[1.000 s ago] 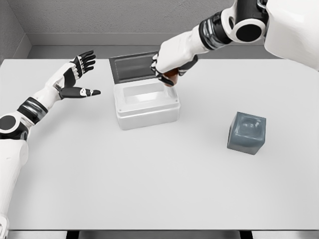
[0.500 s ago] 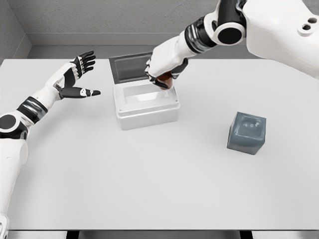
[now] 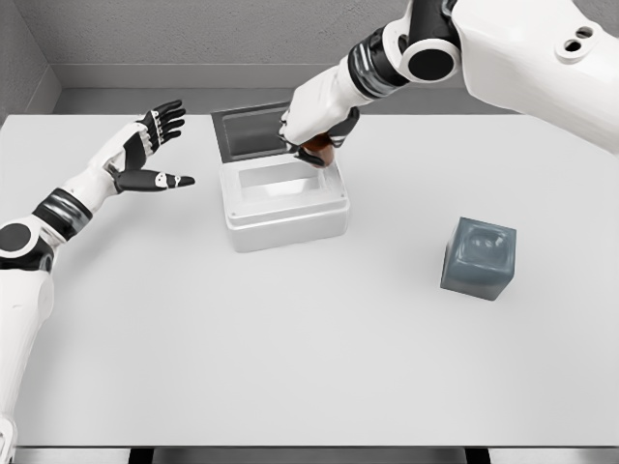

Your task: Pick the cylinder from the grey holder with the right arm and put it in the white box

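Right robot hand curled around cylinder — poised over white box rear corner, ready for drop. Grey holder vacant on surface. Left robot hand spread wide — idle.

It looked like a bare simulated test cell. A plain white table stood against featureless grey walls, nothing homely anywhere.

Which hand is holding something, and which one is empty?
The right hand, over the white box, is curled around the brown cylinder. The left hand has spread fingers and holds nothing.
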